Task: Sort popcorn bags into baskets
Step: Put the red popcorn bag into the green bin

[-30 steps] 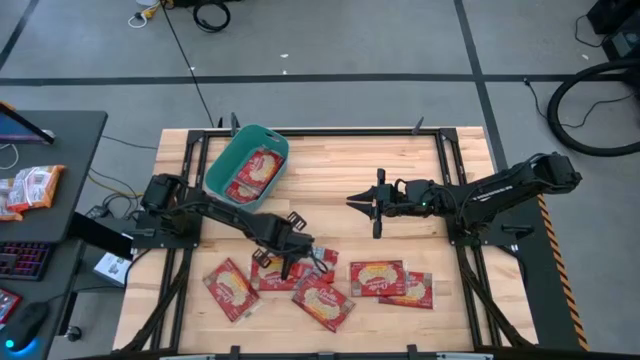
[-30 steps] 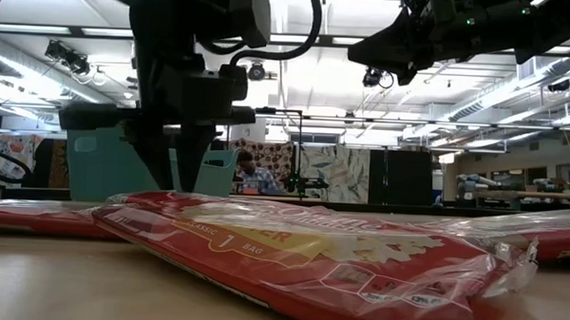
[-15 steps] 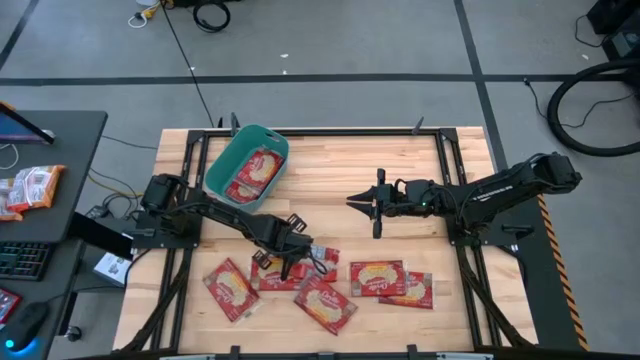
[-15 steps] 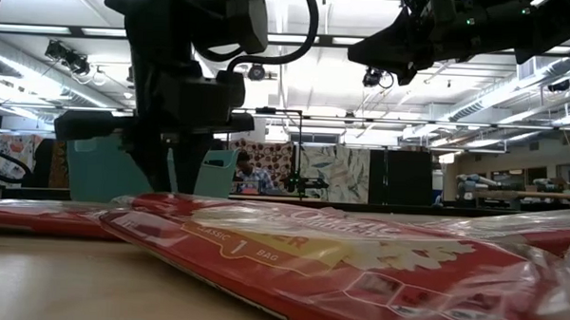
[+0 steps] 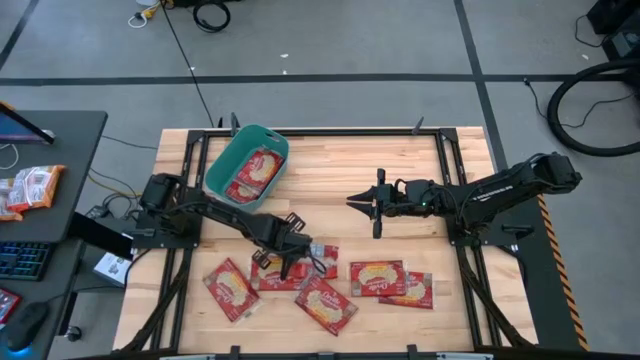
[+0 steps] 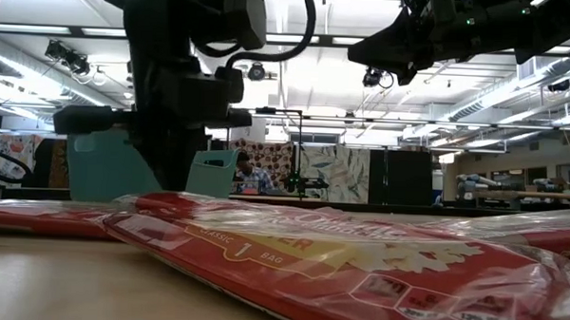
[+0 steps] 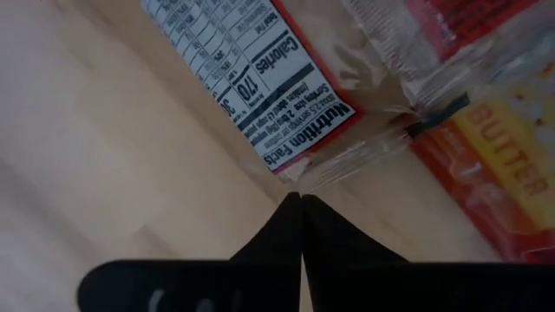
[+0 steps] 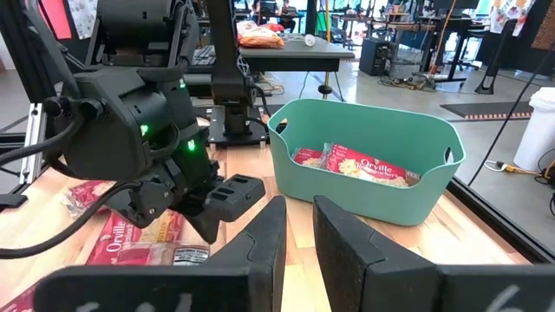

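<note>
My left gripper (image 5: 289, 262) has pinched fully shut right at the crinkly seam of a popcorn bag (image 5: 292, 272) in the pile by the table's front edge, so I'm worried it grabbed nothing and lifts empty toward the teal tub (image 5: 246, 162).

Popcorn bag (image 7: 277, 87) back – "Nutrition Facts", "Calories 170"; neighbouring bag (image 7: 512, 165) – "BUTTER"; front bag (image 6: 291, 260) – "CLASSIC 1 BAG".

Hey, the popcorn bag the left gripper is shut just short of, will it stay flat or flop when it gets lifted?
Probably flops. The left gripper is shut just short of the popcorn bag's crinkled clear wrapper edge. The packet looks thin, so likely light. The glossy film may slip from the shut fingers.
</note>
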{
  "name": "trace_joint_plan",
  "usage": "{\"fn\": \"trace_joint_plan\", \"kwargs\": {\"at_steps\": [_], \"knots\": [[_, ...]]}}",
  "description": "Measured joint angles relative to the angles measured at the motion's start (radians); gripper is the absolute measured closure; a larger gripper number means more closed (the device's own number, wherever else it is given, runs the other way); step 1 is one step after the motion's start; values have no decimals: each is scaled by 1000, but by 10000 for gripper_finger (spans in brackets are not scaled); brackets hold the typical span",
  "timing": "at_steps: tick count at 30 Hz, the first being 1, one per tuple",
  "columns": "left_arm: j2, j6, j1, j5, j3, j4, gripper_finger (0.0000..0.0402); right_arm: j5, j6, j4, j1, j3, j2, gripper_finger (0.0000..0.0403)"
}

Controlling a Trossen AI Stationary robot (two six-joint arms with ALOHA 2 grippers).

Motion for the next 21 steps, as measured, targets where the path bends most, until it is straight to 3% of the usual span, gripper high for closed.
{"fn": "trace_joint_plan", "kwargs": {"at_steps": [7, 11, 16, 21], "knots": [[-87, -1, 41, -5, 3, -23, 399, 0, 0, -2, 0, 0, 0, 337], [-116, -3, 68, 76, 5, -34, 396, 0, 0, -1, 0, 0, 0, 337], [-111, 27, 65, 108, -37, -8, 359, 0, 0, -1, 0, 0, 0, 337], [-109, -63, 71, 172, -81, 51, 325, 0, 0, 1, 0, 0, 0, 337]]}}
